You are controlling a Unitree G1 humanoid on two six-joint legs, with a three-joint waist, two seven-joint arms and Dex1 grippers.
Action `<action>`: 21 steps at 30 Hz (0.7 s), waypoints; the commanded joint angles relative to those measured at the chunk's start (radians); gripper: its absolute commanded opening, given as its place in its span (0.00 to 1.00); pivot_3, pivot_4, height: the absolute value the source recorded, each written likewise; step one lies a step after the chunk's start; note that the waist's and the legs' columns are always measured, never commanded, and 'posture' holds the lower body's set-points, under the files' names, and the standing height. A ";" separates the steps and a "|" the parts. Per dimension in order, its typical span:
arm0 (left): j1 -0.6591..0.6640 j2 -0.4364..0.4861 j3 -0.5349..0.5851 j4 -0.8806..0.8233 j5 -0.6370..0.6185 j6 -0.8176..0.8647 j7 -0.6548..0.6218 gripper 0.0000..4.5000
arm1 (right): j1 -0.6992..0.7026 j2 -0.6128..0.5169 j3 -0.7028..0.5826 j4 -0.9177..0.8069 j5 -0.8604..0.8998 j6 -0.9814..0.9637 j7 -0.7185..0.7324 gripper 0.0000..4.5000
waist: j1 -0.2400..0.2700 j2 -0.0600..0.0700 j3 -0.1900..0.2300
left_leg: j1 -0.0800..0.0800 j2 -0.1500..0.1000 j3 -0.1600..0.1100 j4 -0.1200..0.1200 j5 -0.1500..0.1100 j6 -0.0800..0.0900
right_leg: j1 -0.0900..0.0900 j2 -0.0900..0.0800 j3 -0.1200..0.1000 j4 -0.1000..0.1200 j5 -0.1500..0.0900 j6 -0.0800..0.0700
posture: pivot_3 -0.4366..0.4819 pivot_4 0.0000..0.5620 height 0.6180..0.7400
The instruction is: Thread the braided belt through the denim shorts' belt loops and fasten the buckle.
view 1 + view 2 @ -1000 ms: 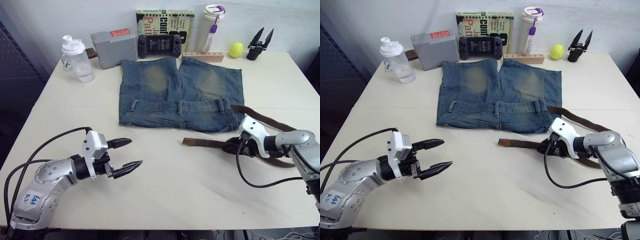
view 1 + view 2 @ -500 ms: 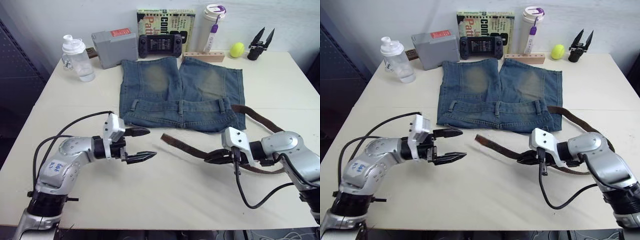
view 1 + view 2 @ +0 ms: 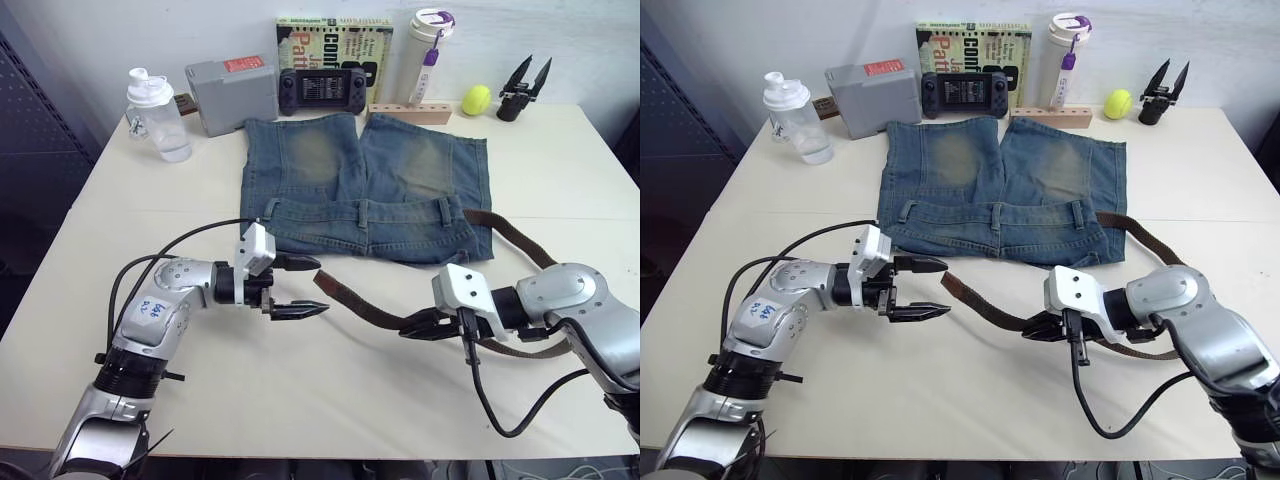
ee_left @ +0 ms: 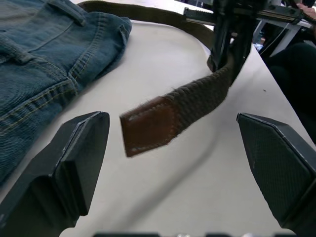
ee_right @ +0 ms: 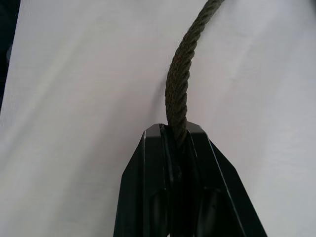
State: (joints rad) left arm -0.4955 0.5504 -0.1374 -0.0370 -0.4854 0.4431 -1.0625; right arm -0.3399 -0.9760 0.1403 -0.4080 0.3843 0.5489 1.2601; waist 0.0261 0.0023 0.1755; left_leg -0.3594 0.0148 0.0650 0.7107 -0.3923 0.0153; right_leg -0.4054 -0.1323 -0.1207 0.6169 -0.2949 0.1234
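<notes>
Below the denim shorts (image 3: 365, 190), the right gripper (image 3: 412, 326) is pinching the braided belt (image 3: 365, 303), offering its tip to the spread-fingered, empty left gripper (image 3: 307, 287), which probably needs to close on it next.

Shaker bottle (image 3: 154, 113), grey box (image 3: 231, 93), book (image 3: 333, 43) (upright), tennis ball (image 3: 474, 99)

Head stereo pair overlooks the table (image 3: 330, 400); wrist cameras sit close, facing each other.
</notes>
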 commanded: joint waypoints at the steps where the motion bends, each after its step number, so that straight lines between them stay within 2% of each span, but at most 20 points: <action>1: -0.016 -0.004 -0.006 0.017 0.015 -0.026 -0.036 1.00 | -0.008 -0.019 -0.048 -0.058 0.043 0.021 0.002 0.01 | -0.002 0.000 0.000 | 0.000 0.000 0.000 0.000 0.000 0.000 | 0.000 0.000 0.000 0.000 0.000 0.000 | 0.48 0.27 0.92; 14: -0.003 -0.009 0.004 0.000 -0.013 0.027 -0.099 1.00 | -0.014 -0.021 -0.044 -0.066 0.044 0.026 -0.001 0.01 | -0.001 0.000 0.000 | -0.001 0.000 -0.001 0.001 0.000 0.000 | 0.000 0.000 -0.001 0.001 0.000 0.000 | 0.48 0.27 0.92; 18: -0.002 -0.013 0.010 -0.013 -0.027 0.046 -0.105 0.72 | -0.016 -0.019 -0.039 -0.059 0.035 0.024 -0.005 0.00 | -0.001 0.000 0.000 | -0.001 0.000 -0.001 0.001 0.000 0.000 | 0.000 0.000 -0.001 0.001 0.000 0.000 | 0.48 0.27 0.92; 21: 0.001 -0.016 0.018 -0.022 -0.040 0.061 -0.103 0.43 | -0.017 -0.019 -0.037 -0.059 0.034 0.026 -0.006 0.00 | -0.001 0.000 0.000 | -0.001 0.000 -0.001 0.001 0.000 0.000 | 0.000 0.000 -0.001 0.001 0.000 0.000 | 0.48 0.27 0.92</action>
State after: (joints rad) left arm -0.4976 0.5388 -0.1430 -0.0160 -0.4903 0.4963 -1.1573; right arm -0.3429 -0.9790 0.1211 -0.4411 0.4099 0.5736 1.2530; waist 0.0247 0.0021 0.1757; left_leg -0.3601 0.0150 0.0641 0.7117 -0.3924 0.0155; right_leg -0.4055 -0.1325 -0.1215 0.6177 -0.2949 0.1234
